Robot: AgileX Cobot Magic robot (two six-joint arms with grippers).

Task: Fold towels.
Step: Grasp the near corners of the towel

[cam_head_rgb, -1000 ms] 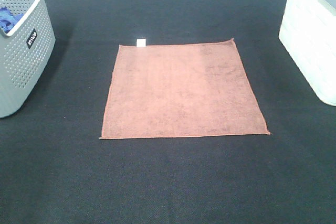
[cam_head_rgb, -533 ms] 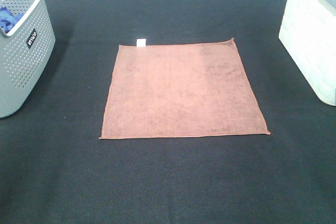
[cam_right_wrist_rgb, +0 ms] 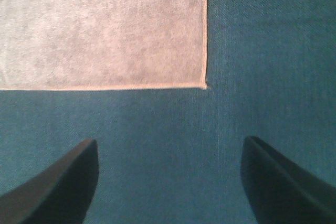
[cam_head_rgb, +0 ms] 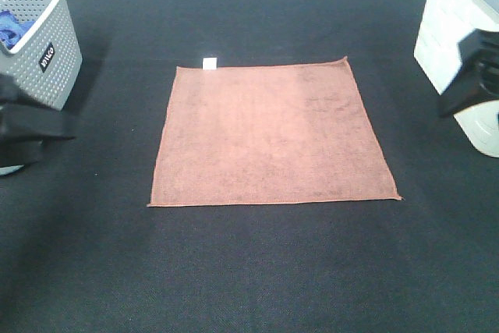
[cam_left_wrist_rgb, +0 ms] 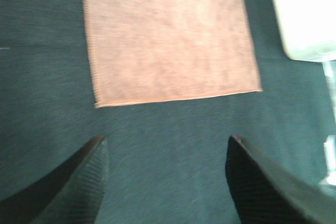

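Note:
The terracotta towel (cam_head_rgb: 273, 134) lies flat and unfolded in the middle of the black table, with its small white tag (cam_head_rgb: 210, 63) on the far edge. My left gripper (cam_head_rgb: 54, 126) is at the table's left side, apart from the towel, open and empty. My right gripper (cam_head_rgb: 460, 91) is at the right side, also open and empty. In the left wrist view the open gripper (cam_left_wrist_rgb: 165, 150) is short of one edge of the towel (cam_left_wrist_rgb: 168, 35). In the right wrist view the open gripper (cam_right_wrist_rgb: 170, 150) is short of a towel corner (cam_right_wrist_rgb: 205, 85).
A grey perforated basket (cam_head_rgb: 39, 60) with a blue cloth (cam_head_rgb: 9, 29) inside stands at the far left. A white basket (cam_head_rgb: 460, 44) stands at the far right and also shows in the left wrist view (cam_left_wrist_rgb: 304, 14). Bare black table surrounds the towel.
Both grippers have come into the exterior high view, the left from the left edge and the right from the right edge. The towel has not moved.

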